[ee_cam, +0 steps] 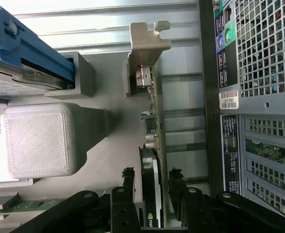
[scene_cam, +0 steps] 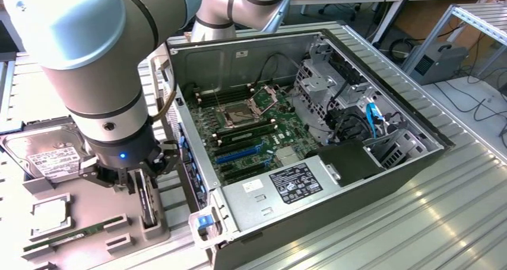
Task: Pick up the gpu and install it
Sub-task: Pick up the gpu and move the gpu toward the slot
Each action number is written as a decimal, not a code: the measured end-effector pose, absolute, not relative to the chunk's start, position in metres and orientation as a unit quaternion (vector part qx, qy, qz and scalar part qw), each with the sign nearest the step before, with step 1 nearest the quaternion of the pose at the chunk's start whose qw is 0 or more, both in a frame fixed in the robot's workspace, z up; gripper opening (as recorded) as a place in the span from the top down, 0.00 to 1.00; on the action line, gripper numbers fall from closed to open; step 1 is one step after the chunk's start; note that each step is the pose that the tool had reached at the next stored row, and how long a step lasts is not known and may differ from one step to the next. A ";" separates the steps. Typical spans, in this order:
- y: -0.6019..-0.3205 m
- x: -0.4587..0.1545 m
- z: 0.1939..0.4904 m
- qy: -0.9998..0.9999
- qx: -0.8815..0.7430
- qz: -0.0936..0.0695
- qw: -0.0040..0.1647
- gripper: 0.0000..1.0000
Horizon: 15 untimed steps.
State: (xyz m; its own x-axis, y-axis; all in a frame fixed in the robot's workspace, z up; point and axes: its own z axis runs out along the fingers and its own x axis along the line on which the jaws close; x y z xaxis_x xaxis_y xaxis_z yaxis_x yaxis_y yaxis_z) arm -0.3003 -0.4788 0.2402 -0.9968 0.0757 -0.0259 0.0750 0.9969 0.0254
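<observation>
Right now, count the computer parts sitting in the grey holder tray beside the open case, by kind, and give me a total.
Boxy silver hard drive with white label: 1
Square silvery processor chip: 1
Narrow green memory stick: 1
Thin dark gpu card, standing on edge: 1
Total: 4

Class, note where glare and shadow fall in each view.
Exterior view: glare streaks the ribbed metal table, while the computer case has a dark near wall. Wrist view: the table is washed pale behind the gpu, and the gripper is dark.
</observation>
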 end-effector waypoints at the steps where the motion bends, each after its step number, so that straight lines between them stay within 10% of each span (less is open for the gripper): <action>1: -0.479 -0.300 0.240 0.999 0.038 0.012 0.013 0.58; 15: -0.479 -0.302 0.240 0.999 0.038 0.012 0.013 0.58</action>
